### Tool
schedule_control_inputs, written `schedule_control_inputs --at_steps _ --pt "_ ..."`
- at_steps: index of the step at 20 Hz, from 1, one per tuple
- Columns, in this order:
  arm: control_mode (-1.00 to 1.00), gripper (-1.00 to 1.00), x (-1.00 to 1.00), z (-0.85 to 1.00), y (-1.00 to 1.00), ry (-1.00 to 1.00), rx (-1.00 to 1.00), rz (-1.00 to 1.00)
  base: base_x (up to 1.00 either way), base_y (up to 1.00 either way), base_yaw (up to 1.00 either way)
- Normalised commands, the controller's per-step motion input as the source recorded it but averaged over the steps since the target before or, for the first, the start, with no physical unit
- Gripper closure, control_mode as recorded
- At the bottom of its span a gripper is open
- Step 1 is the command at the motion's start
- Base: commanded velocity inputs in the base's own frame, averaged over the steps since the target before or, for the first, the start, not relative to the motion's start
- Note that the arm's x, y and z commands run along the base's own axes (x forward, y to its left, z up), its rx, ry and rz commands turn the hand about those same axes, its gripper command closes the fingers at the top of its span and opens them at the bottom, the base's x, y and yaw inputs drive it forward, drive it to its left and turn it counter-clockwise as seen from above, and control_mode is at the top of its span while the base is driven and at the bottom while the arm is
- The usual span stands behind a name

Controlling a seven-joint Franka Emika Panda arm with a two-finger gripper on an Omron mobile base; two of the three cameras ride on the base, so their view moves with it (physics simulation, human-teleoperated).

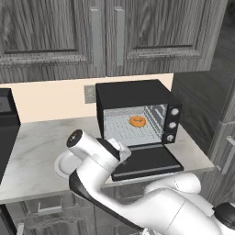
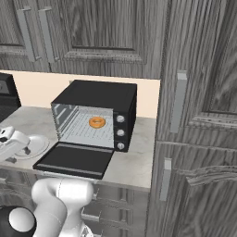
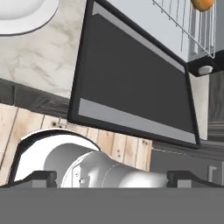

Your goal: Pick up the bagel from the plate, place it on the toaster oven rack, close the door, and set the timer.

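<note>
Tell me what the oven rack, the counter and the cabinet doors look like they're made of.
Rack: thin silvery bars, apparently metal wire. Counter: pale, grey-veined, seemingly polished marble or stone. Cabinet doors: grey streaked grain, probably wood or a wood-look laminate.

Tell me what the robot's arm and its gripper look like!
The arm is glossy white, made of fat rounded tube sections, with a dark band along its underside and a dark round cap at its end. No cables or markings show. The gripper has two small dark, blocky fingertips.
</note>
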Motion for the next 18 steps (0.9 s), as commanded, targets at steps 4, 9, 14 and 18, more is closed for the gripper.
schedule_control_inputs --at_steps 4,9,14,18 --pt "-1.00 -1.00 0.00 -0.48 -0.19 -0.01 -0.11 0.00 0.00 0.00 0.00" --pt "-1.00 -1.00 0.02 -0.34 -0.02 -0.01 -0.05 0.03 0.00 0.00 0.00" --pt "-1.00 -1.00 0.10 -0.18 0.01 -0.05 -0.06 0.12 0.00 0.00 0.00" --pt "-1.00 -1.00 0.49 -0.26 0.08 -0.01 -0.16 0.14 0.00 0.00 0.00"
